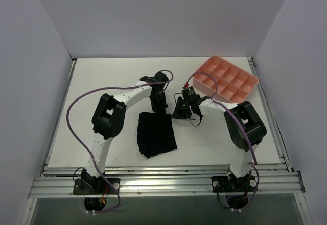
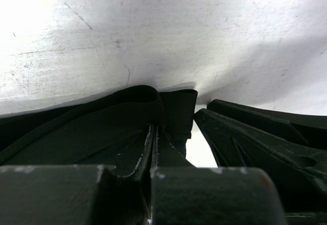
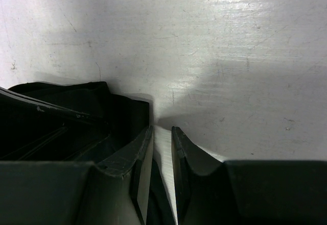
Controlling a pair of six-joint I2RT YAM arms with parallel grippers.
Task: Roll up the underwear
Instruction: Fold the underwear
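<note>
Black underwear (image 1: 156, 133) lies flat on the table (image 1: 102, 82) between the arms; with the left gripper (image 1: 159, 105) clamped on its far edge and the right gripper (image 1: 181, 111) barely parted beside the far right corner, hold unconfirmed, level both pinches before rolling nearward.

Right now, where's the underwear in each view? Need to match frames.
Top external: underwear lies flat at table centre between the arms, with the left pincer at its far edge.
Left wrist: underwear runs from lower left to centre, its edge at the shut pincer's tips.
Right wrist: underwear is the dark fabric at mid left, hard to separate from black hardware.
Shared landmark: the white table.
</note>
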